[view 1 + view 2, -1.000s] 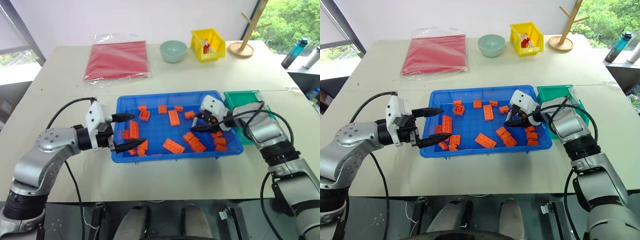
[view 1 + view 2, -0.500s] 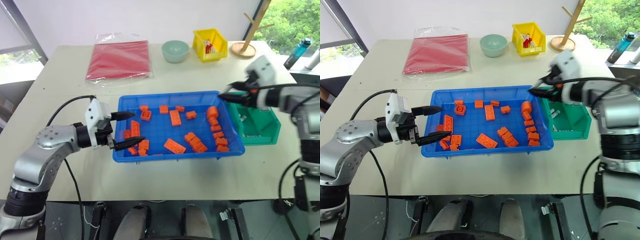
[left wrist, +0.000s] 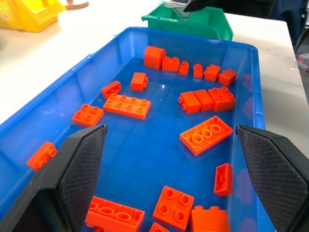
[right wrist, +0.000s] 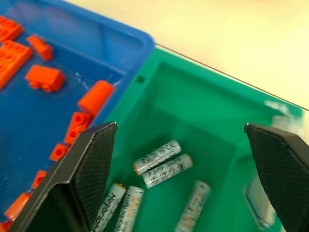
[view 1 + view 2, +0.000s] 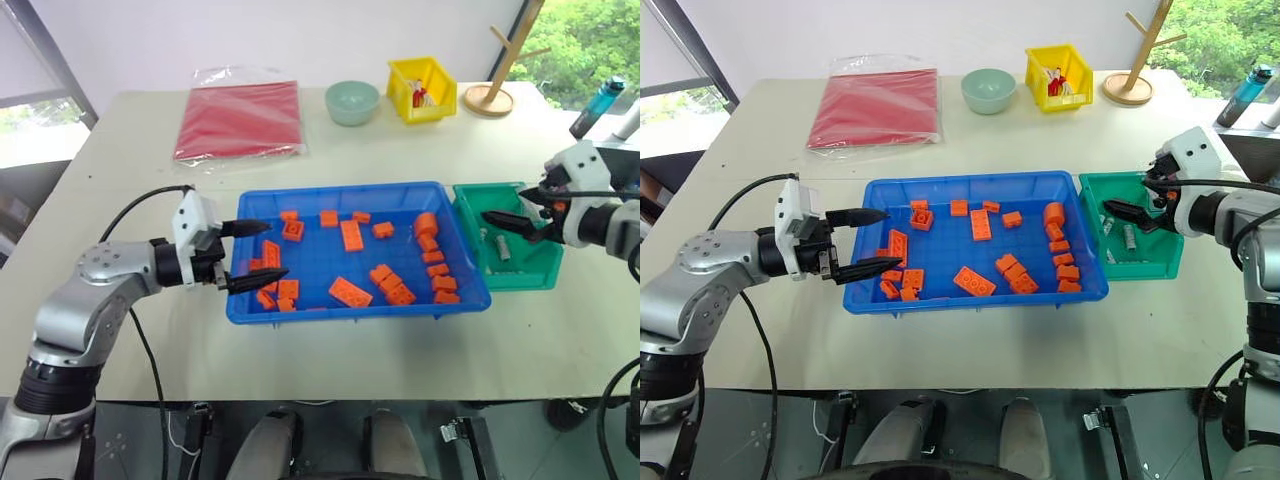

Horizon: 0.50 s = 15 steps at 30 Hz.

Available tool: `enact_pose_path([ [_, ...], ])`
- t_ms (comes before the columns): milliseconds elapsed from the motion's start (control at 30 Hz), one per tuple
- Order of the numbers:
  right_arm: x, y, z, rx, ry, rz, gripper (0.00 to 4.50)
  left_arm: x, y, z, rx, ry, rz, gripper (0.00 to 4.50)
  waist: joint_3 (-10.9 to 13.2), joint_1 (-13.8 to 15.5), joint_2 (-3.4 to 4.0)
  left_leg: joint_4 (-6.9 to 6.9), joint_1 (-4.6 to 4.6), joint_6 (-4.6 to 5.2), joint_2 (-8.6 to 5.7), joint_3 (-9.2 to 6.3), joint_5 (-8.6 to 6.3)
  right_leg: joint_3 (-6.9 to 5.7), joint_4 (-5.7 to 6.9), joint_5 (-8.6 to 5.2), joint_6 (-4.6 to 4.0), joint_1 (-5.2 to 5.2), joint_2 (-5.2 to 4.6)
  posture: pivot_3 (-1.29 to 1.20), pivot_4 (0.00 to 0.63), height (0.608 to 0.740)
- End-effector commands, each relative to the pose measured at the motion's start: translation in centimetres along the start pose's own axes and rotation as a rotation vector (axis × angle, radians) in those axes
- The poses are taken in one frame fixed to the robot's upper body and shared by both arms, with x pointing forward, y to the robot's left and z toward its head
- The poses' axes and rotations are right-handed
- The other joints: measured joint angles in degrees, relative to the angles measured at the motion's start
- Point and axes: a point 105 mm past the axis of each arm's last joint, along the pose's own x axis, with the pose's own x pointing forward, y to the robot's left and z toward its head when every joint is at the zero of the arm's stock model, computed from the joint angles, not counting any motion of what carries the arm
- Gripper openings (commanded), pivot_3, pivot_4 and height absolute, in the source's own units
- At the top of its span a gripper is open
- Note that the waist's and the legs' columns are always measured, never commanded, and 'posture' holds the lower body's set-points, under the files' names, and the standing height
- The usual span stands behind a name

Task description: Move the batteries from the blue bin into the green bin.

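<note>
I'm seeing the right gripper (image 5: pixel 1132 205) hanging over the green bin (image 5: pixel 1160 262), jaws spread wide, gripping nothing. Five batteries (image 4: pixel 162 164) are lying inside it. The left gripper (image 5: pixel 252 254) is hovering open over the blue bin (image 5: pixel 345 190), among orange bricks (image 5: pixel 347 291).

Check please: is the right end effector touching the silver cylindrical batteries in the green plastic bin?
Apart. Right wrist view: open end effector hovers above batteries in bin.
</note>
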Motion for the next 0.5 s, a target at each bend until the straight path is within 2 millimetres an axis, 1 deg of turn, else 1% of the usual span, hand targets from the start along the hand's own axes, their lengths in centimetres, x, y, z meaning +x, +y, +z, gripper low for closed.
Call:
enact_pose_path([
  [33, -3.7, -0.3, 2.0, -0.125, -0.106, 0.081, 4.46, -1.4, 1.2, 1.6, 0.05, -0.008, 0.03, 4.5, 0.0, 0.2, 0.0, 0.0, -0.01, 0.0, -0.02, -0.03, 0.0, 0.0, 0.0, 0.0, 0.0, 0.01, 0.0, 0.0, 0.15, 0.717],
  [100, -5.1, -0.5, 1.5, -0.174, -0.106, 0.141, 4.46, -2.3, 1.7, 1.8, 0.047, 0.003, 0.04, 4.5, 0.0, 0.0, 0.01, 0.0, -0.01, 0.02, -0.03, -0.03, -0.01, 0.0, 0.0, 0.0, 0.0, 0.02, -0.01, 0.0, 0.15, 0.717],
  [200, -7.2, -1.2, -0.4, -0.26, -0.031, 0.216, 4.46, -4.2, 2.6, 1.9, 0.05, 0.036, 0.061, 4.5, 0.0, -0.2, 0.01, 0.0, 0.02, 0.02, 0.02, -0.02, -0.01, -0.02, -0.01, 0.0, 0.0, 0.03, 0.03, 0.0, 0.15, 0.717],
  [300, -8.3, -1.9, -2.2, -0.282, 0.021, 0.254, 4.46, -5.8, 3.4, 1.9, 0.046, 0.057, 0.099, 4.5, 0.0, -0.5, 0.01, -0.02, 0.08, 0.02, 0.07, 0.03, -0.01, -0.02, -0.02, 0.0, 0.0, 0.06, 0.07, 0.0, 0.15, 0.717],
  [367, -8.6, -2.3, -3.1, -0.27, 0.036, 0.265, 4.46, -6.9, 4.0, 2.0, 0.038, 0.064, 0.135, 4.5, 0.0, -0.6, 0.03, -0.03, 0.09, 0.02, 0.12, 0.06, -0.01, -0.02, -0.05, 0.0, 0.0, 0.06, 0.09, 0.0, 0.15, 0.717],
  [400, -8.6, -2.3, -3.3, -0.266, 0.033, 0.269, 4.46, -7.3, 4.2, 2.0, 0.035, 0.064, 0.146, 4.5, 0.0, -0.6, 0.05, -0.03, 0.09, 0.02, 0.13, 0.07, -0.01, -0.02, -0.05, 0.0, 0.0, 0.06, 0.09, 0.0, 0.15, 0.717],
  [500, -7.5, -1.5, -3.2, -0.251, -0.031, 0.286, 4.46, -8.1, 5.2, 2.2, 0.022, 0.039, 0.198, 4.5, 0.1, -0.6, 0.09, -0.03, 0.09, 0.02, 0.14, 0.08, -0.01, -0.02, -0.05, 0.0, 0.0, 0.06, 0.09, 0.0, 0.15, 0.717],
])
